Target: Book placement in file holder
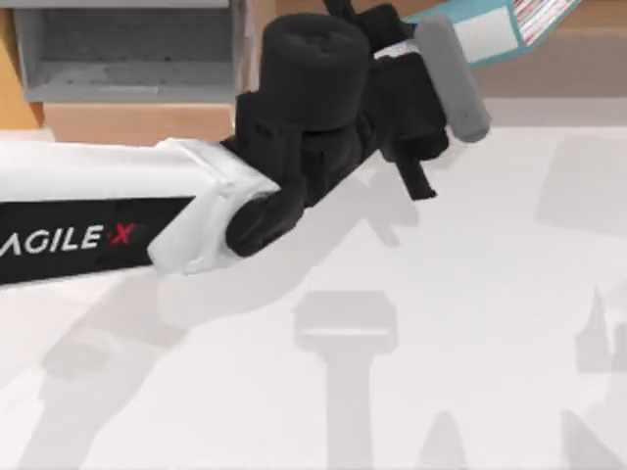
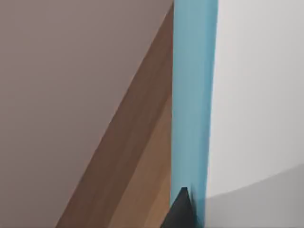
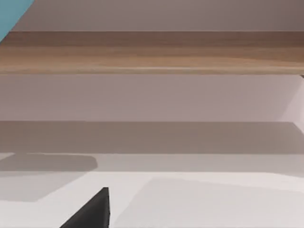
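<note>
Book (image 1: 477, 31) in left pincer (image 1: 411, 59), right of file holder (image 1: 127, 90), outside it

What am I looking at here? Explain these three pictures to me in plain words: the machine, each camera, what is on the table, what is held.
This is a simulated two-armed AgileX robot at a white table. The top view looks down from above: the left arm reaches in from the left, and its left gripper is at the far edge, shut on a thin teal-blue book, lifted and tilted. The file holder, grey inside with a tan front lip, sits far left. The left wrist view is from that arm's own camera, close on the book's cover. The right wrist view faces a long brown wooden shelf; the right gripper peeks in there.
</note>
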Motion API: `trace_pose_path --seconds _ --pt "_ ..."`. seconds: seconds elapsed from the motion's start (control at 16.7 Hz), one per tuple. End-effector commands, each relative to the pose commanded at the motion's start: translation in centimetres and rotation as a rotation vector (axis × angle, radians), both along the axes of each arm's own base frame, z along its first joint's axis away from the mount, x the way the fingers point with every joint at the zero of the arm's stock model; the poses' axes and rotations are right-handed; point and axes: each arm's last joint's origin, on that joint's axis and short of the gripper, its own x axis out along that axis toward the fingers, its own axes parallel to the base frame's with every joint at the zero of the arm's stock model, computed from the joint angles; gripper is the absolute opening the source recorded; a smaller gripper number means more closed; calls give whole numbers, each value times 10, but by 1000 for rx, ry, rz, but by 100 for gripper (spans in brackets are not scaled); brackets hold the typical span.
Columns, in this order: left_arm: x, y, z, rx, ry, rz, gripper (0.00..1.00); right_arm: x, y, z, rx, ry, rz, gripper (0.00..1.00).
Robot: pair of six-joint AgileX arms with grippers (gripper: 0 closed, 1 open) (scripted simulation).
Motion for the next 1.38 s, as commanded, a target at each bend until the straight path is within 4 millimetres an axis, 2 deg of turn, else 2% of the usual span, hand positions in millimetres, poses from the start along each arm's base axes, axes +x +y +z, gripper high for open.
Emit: trace_pose_path --seconds 0.18,0.36,0.54,0.72,0.9,1.08,1.38 --pt "-19 55 -25 154 -42 20 0 0 0 0 0 0 0 100" --pt "-28 106 -46 300 -82 98 0 0 0 0 0 0 0 100" --pt "-25 150 -57 427 -120 219 0 0 0 0 0 0 0 100" --pt "-10 183 -63 532 -144 337 0 0 0 0 0 0 0 100" --pt "13 200 -69 607 -148 408 0 0 0 0 0 0 0 100" --pt "34 205 -76 648 -144 429 0 0 0 0 0 0 0 100" --pt "39 205 -79 656 -143 430 0 0 0 0 0 0 0 100"
